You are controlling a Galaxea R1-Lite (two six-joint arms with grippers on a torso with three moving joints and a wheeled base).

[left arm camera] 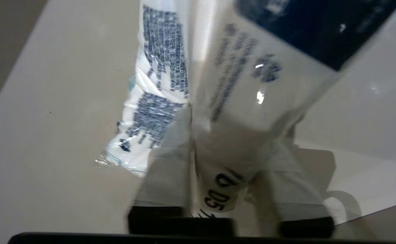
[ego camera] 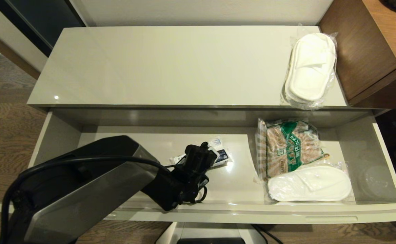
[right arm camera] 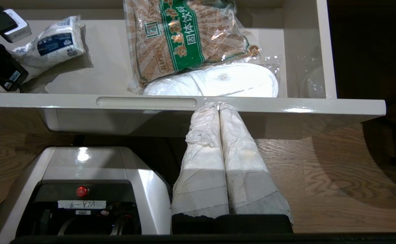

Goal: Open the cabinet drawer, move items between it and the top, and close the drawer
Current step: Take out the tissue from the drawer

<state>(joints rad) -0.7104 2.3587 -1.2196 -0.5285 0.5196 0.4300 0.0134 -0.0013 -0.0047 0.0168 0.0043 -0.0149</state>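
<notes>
Two packs of white slippers, one on the cabinet top and one in the open drawer, plus one tissue pack and one checked snack bag.

A brown-and-green checked snack bag lay flat toward the right, its green band printed with white characters. A brown wood-grain desk stood at the far right. Wood-plank flooring showed at the left and below. A pale wall ran behind, with a dark panel at the upper left.
</notes>
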